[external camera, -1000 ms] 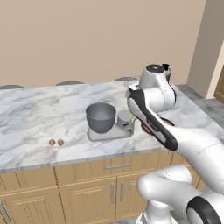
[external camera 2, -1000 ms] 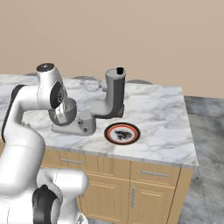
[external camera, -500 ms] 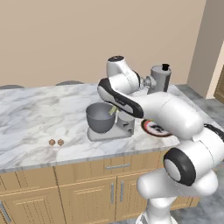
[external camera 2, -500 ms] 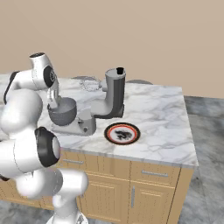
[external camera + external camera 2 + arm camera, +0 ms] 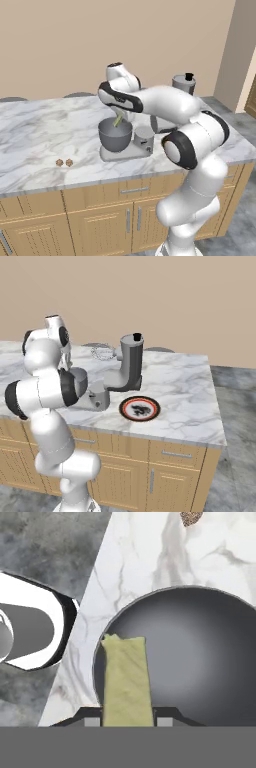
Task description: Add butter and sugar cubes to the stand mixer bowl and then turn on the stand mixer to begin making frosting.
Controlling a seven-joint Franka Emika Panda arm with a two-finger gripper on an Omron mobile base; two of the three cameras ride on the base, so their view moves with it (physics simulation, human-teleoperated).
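Observation:
My gripper hangs just above the grey stand mixer bowl, shut on the butter, a pale yellow block. In the hand view the butter stands up between my fingertips, over the near left part of the bowl, and the gripper is over the rim. The bowl sits on the stand mixer, whose flat base lies under it. The dark-grey head is tipped upright behind the column. Two tan-brown sugar cubes lie on the counter left of the mixer; one cube shows past the bowl.
A red-rimmed plate lies on the marble counter right of the mixer. The counter's front edge runs just in front of the mixer base, with wooden cabinets below. A wire whisk is fixed to the mixer's raised head.
The arm has swung left from the plate side to over the bowl, carrying the butter. Since half a second ago the butter has moved left, from the bowl's right edge to over the bowl.

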